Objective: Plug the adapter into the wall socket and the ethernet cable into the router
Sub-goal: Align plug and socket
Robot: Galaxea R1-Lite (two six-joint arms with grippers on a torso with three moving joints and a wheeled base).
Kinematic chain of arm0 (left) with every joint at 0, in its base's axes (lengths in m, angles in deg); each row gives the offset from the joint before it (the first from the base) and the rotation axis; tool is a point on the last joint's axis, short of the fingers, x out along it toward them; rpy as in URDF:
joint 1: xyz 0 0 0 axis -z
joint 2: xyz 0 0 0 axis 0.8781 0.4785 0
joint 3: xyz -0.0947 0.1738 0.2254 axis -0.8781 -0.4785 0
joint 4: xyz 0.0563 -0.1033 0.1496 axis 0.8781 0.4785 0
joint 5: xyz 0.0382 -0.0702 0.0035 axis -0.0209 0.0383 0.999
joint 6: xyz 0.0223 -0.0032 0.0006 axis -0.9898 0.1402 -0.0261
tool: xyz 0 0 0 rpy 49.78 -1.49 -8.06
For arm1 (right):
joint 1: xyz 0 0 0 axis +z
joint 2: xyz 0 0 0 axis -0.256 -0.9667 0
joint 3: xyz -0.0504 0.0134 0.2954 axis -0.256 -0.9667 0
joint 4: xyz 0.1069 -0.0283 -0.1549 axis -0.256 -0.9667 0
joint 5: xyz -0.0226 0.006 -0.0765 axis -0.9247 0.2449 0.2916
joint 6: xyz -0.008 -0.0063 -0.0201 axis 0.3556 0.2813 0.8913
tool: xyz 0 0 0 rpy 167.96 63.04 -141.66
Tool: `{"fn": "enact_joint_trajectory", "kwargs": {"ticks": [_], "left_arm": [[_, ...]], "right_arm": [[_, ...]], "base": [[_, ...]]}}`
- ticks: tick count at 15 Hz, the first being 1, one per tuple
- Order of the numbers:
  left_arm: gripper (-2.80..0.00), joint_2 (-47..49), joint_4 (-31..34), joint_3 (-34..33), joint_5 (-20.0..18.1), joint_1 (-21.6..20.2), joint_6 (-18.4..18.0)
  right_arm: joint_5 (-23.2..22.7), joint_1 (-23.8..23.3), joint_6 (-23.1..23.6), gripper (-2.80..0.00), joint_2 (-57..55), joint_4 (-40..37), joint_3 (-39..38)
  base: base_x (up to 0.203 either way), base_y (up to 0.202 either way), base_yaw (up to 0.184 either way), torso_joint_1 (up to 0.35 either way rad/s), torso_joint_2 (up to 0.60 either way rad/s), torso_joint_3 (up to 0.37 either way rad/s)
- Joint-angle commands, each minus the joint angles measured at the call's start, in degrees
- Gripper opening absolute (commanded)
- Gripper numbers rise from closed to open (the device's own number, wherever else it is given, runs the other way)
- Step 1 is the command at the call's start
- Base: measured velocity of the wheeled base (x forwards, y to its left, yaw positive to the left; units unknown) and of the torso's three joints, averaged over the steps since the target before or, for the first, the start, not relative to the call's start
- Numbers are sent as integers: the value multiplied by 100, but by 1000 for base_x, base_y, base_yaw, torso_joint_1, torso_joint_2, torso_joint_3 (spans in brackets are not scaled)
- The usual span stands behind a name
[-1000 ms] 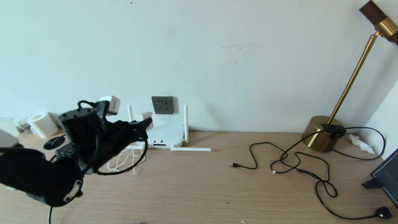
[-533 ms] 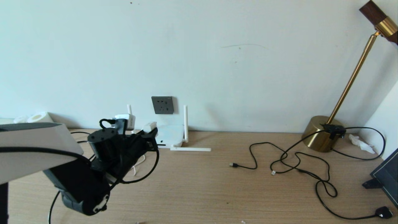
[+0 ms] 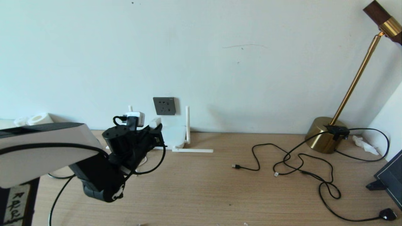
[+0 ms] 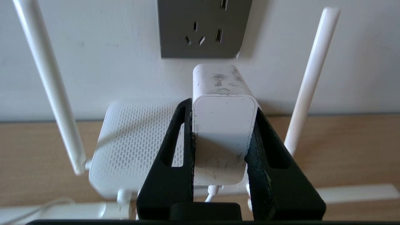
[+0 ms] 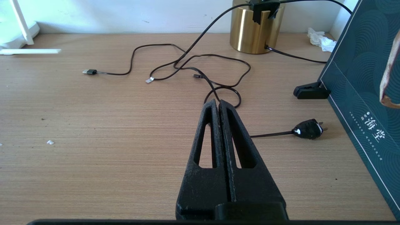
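My left gripper (image 3: 157, 126) (image 4: 223, 107) is shut on the white adapter (image 3: 155, 121) (image 4: 223, 131), a finger pressing each side. It holds the adapter above the white router (image 3: 174, 135) (image 4: 134, 147), just below and short of the dark grey wall socket (image 3: 164, 105) (image 4: 203, 29). The adapter's thin white cord hangs down behind it. The black ethernet cable lies on the desk to the right, its clear connector (image 3: 276, 174) (image 5: 149, 80) free. My right gripper (image 5: 217, 103) is shut and empty, hovering low over the desk near a cable loop; the head view does not show it.
Two router antennas (image 4: 309, 78) stand on either side of the adapter and another (image 3: 192, 150) lies flat on the desk. A thin black cable with a small plug (image 3: 234, 166), a brass lamp base (image 3: 325, 135), a black mains plug (image 5: 307, 129) and a dark box (image 5: 359, 81) are on the right.
My left arm has swung right and toward the wall with the adapter, bringing it from left of the router to just below the socket. The right side is unchanged.
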Motion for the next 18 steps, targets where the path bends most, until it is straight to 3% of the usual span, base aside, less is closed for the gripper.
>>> {"fn": "enact_joint_trajectory", "kwargs": {"ticks": [1,4,13,18], "left_arm": [[-280,271,-48,365,44,0,0],[-280,412,-48,819,134,17,0],[-280,520,-48,1031,73,26,52],[-280,692,-48,1466,64,-33,52]], "right_arm": [[0,2,-4,-280,-2,-2,0],[0,2,-4,-280,0,6,0],[0,2,-4,-280,0,5,0],[0,2,-4,-280,0,6,0]], "base": [[0,0,0,0,0,0],[0,0,0,0,0,0],[0,0,0,0,0,0],[0,0,0,0,0,0]]}}
